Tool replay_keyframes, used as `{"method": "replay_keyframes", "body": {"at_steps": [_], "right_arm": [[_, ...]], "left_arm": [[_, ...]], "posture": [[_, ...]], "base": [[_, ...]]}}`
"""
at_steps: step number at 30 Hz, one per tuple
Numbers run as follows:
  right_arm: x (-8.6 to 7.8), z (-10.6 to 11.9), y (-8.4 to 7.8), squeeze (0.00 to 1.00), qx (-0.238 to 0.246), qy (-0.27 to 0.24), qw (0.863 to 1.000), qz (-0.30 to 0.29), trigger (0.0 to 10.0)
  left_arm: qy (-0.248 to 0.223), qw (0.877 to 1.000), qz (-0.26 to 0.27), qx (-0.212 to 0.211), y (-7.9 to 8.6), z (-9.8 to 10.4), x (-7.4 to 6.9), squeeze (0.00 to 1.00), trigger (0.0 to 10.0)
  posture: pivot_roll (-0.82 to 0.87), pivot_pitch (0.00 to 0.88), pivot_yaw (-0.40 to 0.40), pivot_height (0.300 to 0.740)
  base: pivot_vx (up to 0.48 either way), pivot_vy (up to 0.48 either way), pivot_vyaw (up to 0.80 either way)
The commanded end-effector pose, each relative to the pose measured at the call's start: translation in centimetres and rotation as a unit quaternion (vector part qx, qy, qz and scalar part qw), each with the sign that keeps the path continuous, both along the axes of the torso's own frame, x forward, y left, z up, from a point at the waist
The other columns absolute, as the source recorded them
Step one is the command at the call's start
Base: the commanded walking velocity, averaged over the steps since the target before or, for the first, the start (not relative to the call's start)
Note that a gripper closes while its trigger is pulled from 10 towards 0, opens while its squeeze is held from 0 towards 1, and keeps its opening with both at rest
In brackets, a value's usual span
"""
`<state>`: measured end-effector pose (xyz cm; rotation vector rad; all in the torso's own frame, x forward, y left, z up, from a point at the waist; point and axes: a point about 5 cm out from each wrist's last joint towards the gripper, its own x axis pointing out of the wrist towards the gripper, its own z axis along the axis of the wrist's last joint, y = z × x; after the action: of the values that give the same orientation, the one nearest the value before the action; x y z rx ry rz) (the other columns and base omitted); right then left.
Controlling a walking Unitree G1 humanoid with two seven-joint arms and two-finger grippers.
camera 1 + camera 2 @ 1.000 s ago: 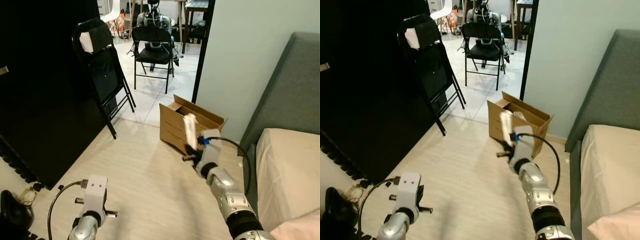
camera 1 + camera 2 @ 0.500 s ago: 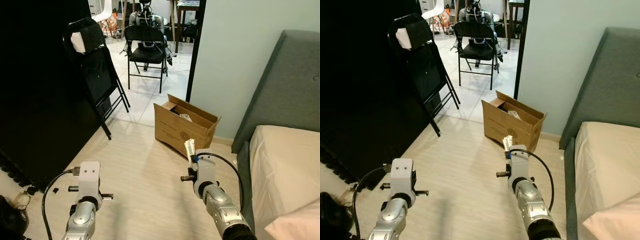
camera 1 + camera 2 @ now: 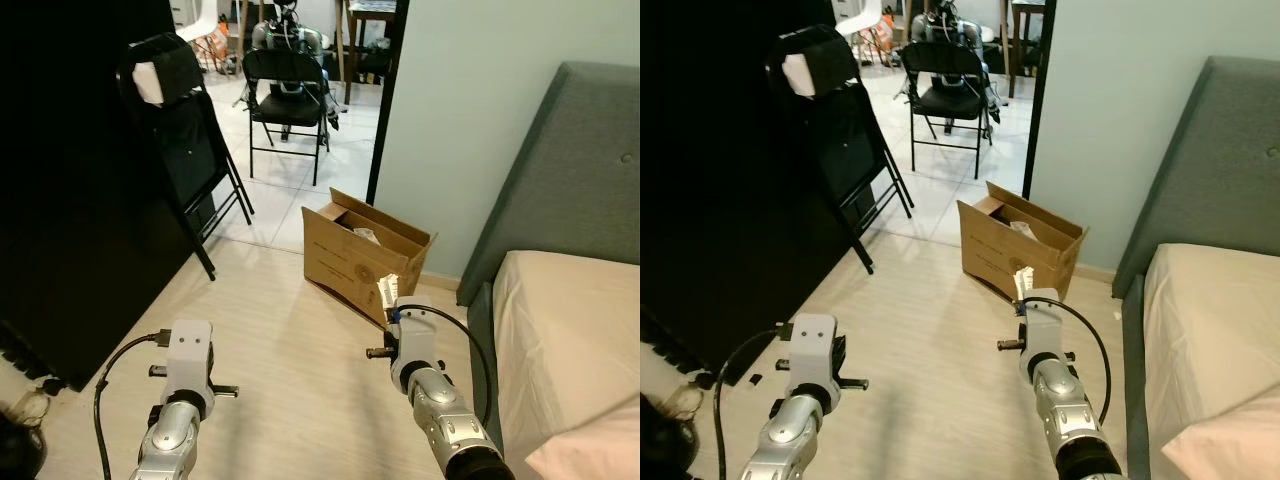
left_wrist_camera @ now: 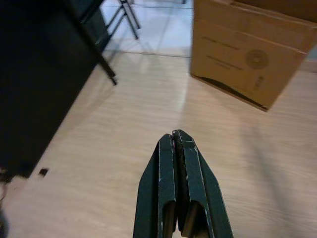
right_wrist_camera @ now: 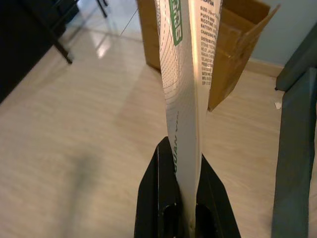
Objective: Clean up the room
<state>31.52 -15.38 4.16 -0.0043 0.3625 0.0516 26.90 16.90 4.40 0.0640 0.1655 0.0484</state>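
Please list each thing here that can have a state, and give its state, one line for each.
Left tool: shut, holds nothing, above the floor.
Right tool: shut on the wrapper.
Wrapper: flat, white and green, held upright.
Box: open, flaps up, on the floor, items inside.
Near chair: folded, leaning on the dark wall.
Far chair: unfolded, standing on the tiles.

Both arms reach forward, left end effector [image 4: 174, 136] closed empty, right end effector [image 5: 183, 148] clamped.
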Motion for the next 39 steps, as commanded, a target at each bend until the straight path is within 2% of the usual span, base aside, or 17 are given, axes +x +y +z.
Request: {"method": "replay_keyframes", "body": {"at_steps": [1, 2, 6, 8, 16, 35, 39], "right_arm": [[0.0, 0.1, 0.3, 0.0, 0.014, -0.007, 1.0, -0.001, 10.0], [0.1, 0.2, 0.4, 0.0, 0.02, -0.01, 1.0, 0.001, 10.0], [0.2, 0.8, 0.4, 0.0, -0.015, -0.043, 0.999, 0.003, 10.0], [0.2, 0.9, 0.4, 0.0, -0.012, -0.046, 0.999, 0.001, 10.0], [0.5, 1.6, 0.8, 0.0, 0.041, -0.066, 0.997, -0.009, 10.0], [0.8, 1.8, 1.0, 0.0, 0.042, -0.076, 0.996, 0.002, 10.0], [0.6, 1.3, 1.0, 0.0, 0.034, -0.062, 0.997, -0.003, 10.0]], "left_arm": [[0.012, 1.0, -0.003, -0.005, 0.0, -0.4, -0.4, 0.0, 10.0], [0.011, 1.0, -0.004, -0.006, 0.0, -0.3, -0.4, 0.0, 10.0], [0.002, 1.0, -0.014, -0.01, -0.2, 0.1, -0.4, 0.0, 10.0], [0.002, 1.0, -0.015, -0.01, -0.2, 0.1, -0.3, 0.0, 10.0], [-0.001, 1.0, -0.025, -0.005, -0.3, 0.6, -0.1, 0.0, 10.0], [0.002, 1.0, -0.017, -0.005, 0.1, 0.8, -0.1, 0.0, 10.0], [0.004, 1.0, -0.019, -0.003, 0.1, 0.7, -0.1, 0.0, 10.0]], "posture": [[0.0, 0.065, -0.002, 0.74], [0.0, 0.065, -0.002, 0.74], [0.0, 0.065, -0.002, 0.74], [0.0, 0.065, -0.002, 0.74], [0.0, 0.068, 0.01, 0.74], [0.0, 0.06, 0.008, 0.74], [0.01, 0.052, 0.014, 0.74]], "base": [[0.33, 0.0, 0.0], [0.33, 0.0, 0.0], [0.339, 0.0, 0.0], [0.341, 0.0, 0.0], [0.34, 0.0, 0.0], [0.339, 0.0, 0.0], [0.337, 0.0, 0.0]]}}
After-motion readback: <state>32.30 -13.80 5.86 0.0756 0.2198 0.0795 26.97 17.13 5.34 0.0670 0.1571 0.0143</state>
